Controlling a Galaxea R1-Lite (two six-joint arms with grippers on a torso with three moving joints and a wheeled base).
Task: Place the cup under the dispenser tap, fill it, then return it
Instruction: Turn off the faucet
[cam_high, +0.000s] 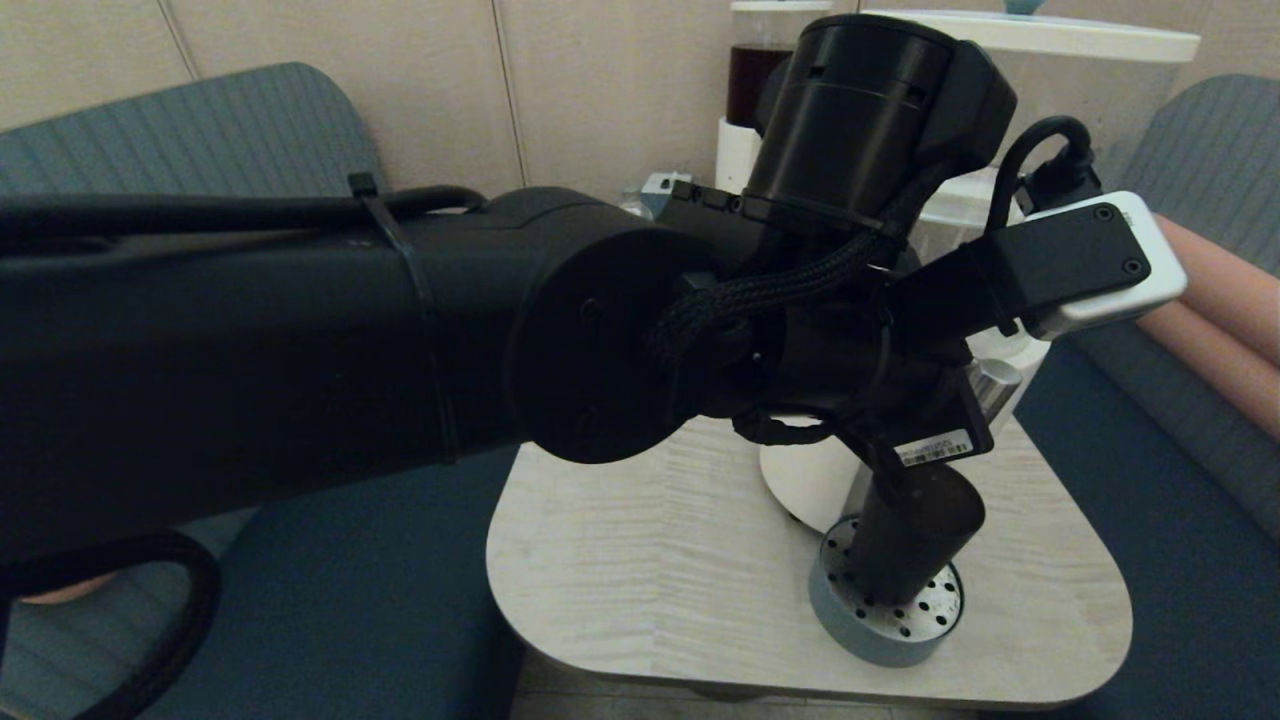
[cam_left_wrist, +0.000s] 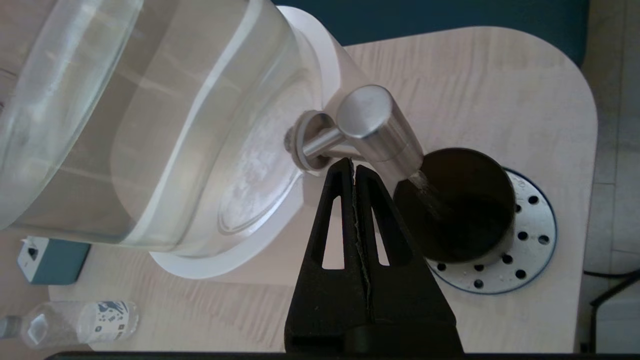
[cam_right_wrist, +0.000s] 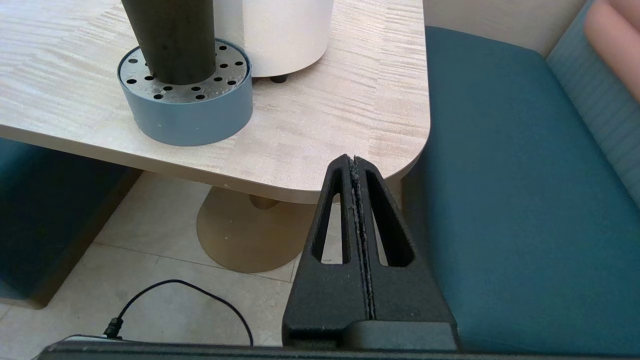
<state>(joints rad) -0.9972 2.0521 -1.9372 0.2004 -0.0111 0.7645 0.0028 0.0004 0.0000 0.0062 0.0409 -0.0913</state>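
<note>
- The cup (cam_left_wrist: 457, 207) stands on the perforated drip tray (cam_left_wrist: 532, 235) near a rounded corner of the tabletop (cam_left_wrist: 500, 90), right under the dispenser tap (cam_left_wrist: 377, 132); a thin stream appears to run from the spout into it.
- The left claw (cam_left_wrist: 354, 167) has its fingers pressed together, holding nothing, its tip just beside the tap's stem.
- The step in hand looks like filling: keep the tap open only until the level nears the rim, and avoid nudging the cup off the stream.
- The right claw (cam_right_wrist: 353, 162), also closed and empty, is parked off the tabletop's edge.
- Cup: matte black, tapered. Tap: brushed steel, cylindrical. Tank (cam_left_wrist: 150, 100): clear, smooth, on a white base. Tabletop: pale wood grain.
</note>
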